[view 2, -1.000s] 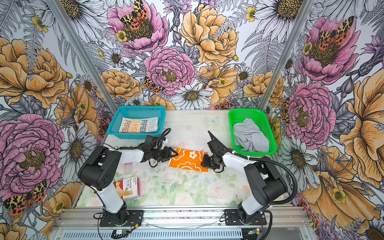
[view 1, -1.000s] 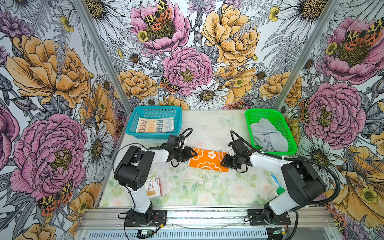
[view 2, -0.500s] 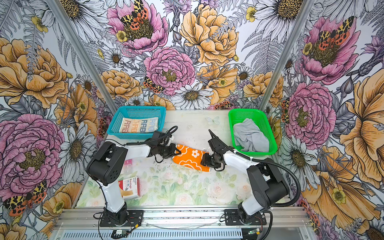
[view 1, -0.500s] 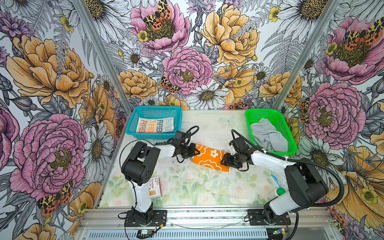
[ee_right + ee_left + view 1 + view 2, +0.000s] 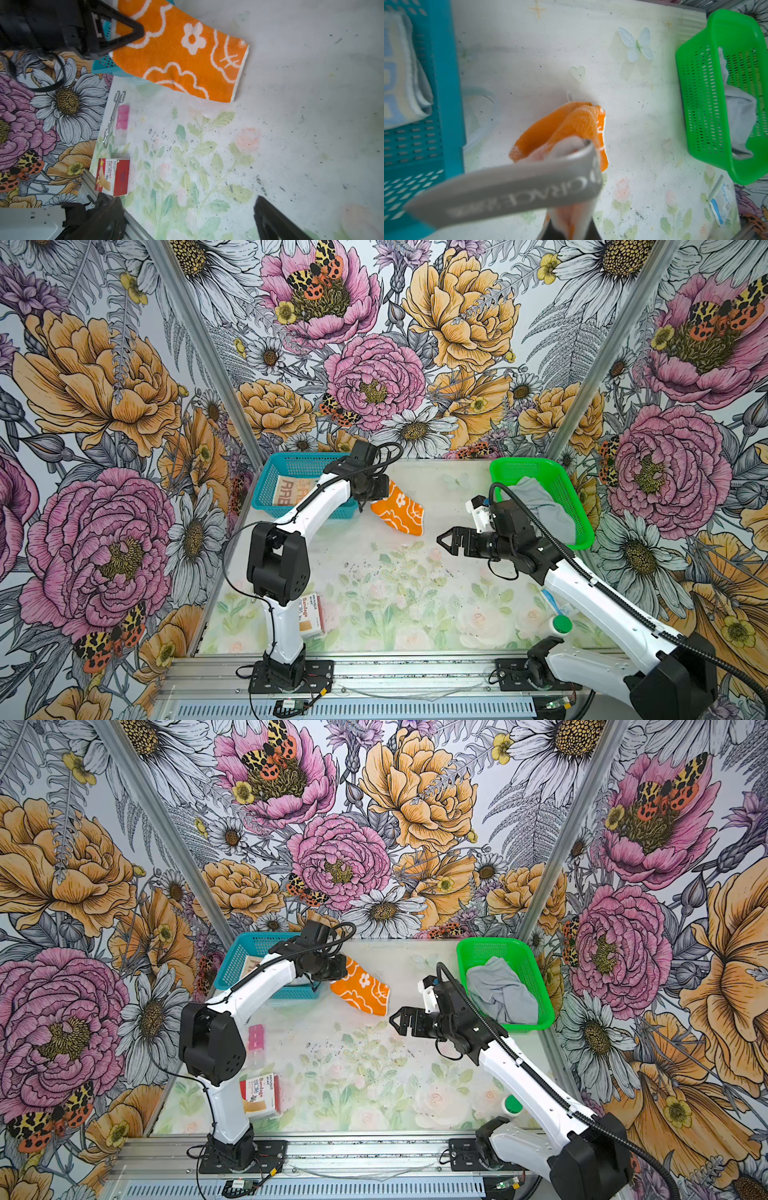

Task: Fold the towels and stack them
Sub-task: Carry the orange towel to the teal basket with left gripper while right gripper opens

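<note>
Gripping one end of the orange towel (image 5: 399,510), the left tool (image 5: 374,494) held it just beside the blue basket (image 5: 266,485), which contained the cream towel (image 5: 286,494). The right tool (image 5: 446,541) stood wide and empty, farther off. The grey towel (image 5: 540,506) lay in the green basket (image 5: 519,466), well away.

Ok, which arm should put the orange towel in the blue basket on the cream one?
Left. Its fingers are shut on the orange towel, right beside the blue basket holding the cream towel. The right fingers stand open and empty, nearer the green basket.
</note>
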Motion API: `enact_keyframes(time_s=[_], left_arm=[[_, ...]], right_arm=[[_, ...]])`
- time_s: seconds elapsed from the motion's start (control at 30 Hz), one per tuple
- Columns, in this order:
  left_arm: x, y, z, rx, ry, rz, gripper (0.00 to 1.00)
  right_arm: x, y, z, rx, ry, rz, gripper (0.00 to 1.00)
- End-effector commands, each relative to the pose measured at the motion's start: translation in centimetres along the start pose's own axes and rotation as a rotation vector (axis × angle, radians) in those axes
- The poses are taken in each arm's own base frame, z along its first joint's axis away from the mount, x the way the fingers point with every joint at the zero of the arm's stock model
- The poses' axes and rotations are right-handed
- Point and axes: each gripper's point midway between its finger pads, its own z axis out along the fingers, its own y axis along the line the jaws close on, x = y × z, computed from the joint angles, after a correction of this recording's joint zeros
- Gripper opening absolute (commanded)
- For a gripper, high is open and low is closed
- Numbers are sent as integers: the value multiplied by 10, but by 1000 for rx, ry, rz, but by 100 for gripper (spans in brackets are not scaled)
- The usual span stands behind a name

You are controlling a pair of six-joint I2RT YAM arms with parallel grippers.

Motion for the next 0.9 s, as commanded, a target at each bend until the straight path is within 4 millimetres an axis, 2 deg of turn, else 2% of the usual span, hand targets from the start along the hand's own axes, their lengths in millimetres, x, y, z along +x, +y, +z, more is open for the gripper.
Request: enact_keyframes(time_s=[0.0, 0.1, 0.2, 0.37, 0.73, 0.87], left_arm=[[-4, 37, -8, -178, 60, 68, 0], [-28, 57, -17, -262, 52, 83, 0], [-48, 81, -24, -356, 26, 90, 0], [-73, 115, -35, -393, -13, 49, 0], [-87, 190, -58, -485, -25, 8, 0], [-85, 213, -56, -490, -8, -13, 0]], right_arm=[[-25, 43, -22, -76, -87, -64, 99], [-26, 51, -21, -88, -81, -73, 99], [-18, 43, -13, -66, -57, -58, 99], [-11, 36, -8, -51, -40, -41, 99], [-12, 34, 0, -37, -25, -20, 99], [-14, 32, 4, -30, -20, -15, 99]])
